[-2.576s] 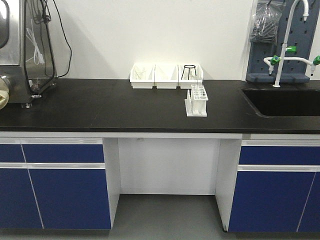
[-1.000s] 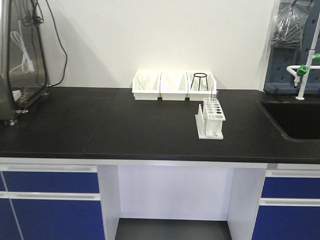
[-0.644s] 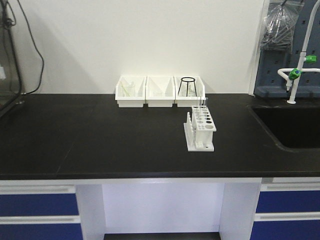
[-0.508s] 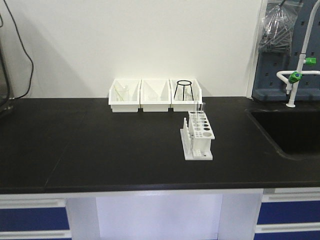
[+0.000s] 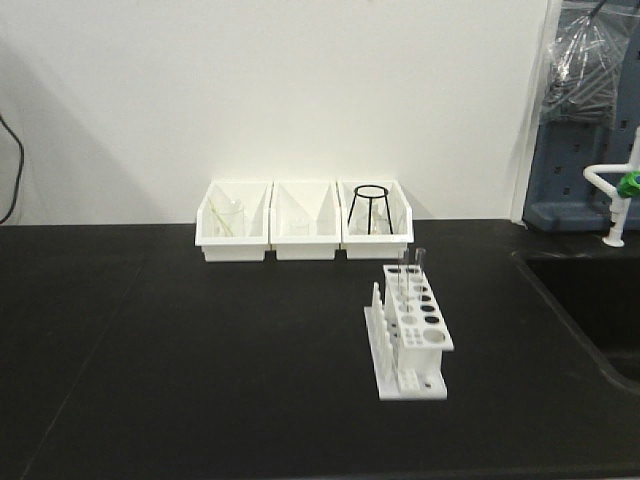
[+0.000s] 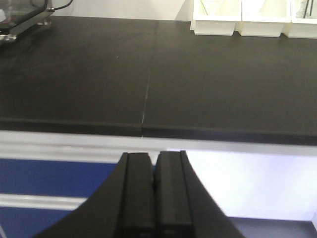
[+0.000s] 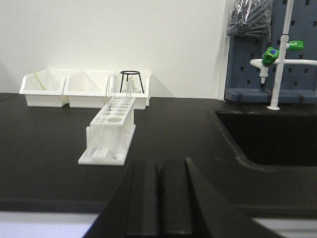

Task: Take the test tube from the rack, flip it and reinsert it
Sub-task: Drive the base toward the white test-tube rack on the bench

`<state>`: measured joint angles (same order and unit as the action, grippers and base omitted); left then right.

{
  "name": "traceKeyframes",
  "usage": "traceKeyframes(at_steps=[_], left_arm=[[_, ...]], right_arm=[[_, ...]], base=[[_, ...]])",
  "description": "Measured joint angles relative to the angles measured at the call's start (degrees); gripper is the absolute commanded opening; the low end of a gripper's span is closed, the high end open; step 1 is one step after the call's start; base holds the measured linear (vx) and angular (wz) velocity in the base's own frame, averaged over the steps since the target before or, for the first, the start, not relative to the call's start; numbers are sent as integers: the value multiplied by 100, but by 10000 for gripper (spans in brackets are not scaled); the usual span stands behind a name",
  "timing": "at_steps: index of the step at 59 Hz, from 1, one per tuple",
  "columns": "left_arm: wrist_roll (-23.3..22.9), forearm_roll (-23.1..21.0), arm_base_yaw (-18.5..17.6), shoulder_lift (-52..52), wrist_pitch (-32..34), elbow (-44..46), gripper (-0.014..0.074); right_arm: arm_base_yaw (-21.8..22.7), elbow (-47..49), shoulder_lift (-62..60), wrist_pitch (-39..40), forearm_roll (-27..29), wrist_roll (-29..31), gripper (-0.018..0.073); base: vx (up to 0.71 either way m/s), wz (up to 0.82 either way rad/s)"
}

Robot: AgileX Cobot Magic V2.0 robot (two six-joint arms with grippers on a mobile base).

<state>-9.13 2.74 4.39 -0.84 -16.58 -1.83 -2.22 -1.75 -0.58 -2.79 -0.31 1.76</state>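
The white rack stands on the black counter, right of centre, and shows ahead and left in the right wrist view as the rack. Two clear test tubes stand upright in its far holes; in the right wrist view the test tubes are faint against the bins. My right gripper is shut and empty, at the counter's front edge, well short of the rack. Near the counter's front edge, my left gripper is shut with nothing in it. Neither gripper shows in the front view.
Three white bins line the wall behind the rack; the right one holds a black wire tripod. A sink and a faucet lie to the right. Blue cabinets sit under the counter.
The front view has closed in on the counter: rack and bins now look larger and nearer, and the cabinets have dropped out of frame. The rack and tubes have not moved on the counter.
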Motion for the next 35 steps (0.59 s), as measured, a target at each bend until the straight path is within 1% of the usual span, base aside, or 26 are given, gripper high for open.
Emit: traceKeyframes(at_steps=[18, 35], left_arm=[[0, 0, 0, 0, 0, 0, -6], [0, 0, 0, 0, 0, 0, -6]], right_arm=[[0, 0, 0, 0, 0, 0, -8], [0, 0, 0, 0, 0, 0, -8]], base=[[41, 1], [31, 4]])
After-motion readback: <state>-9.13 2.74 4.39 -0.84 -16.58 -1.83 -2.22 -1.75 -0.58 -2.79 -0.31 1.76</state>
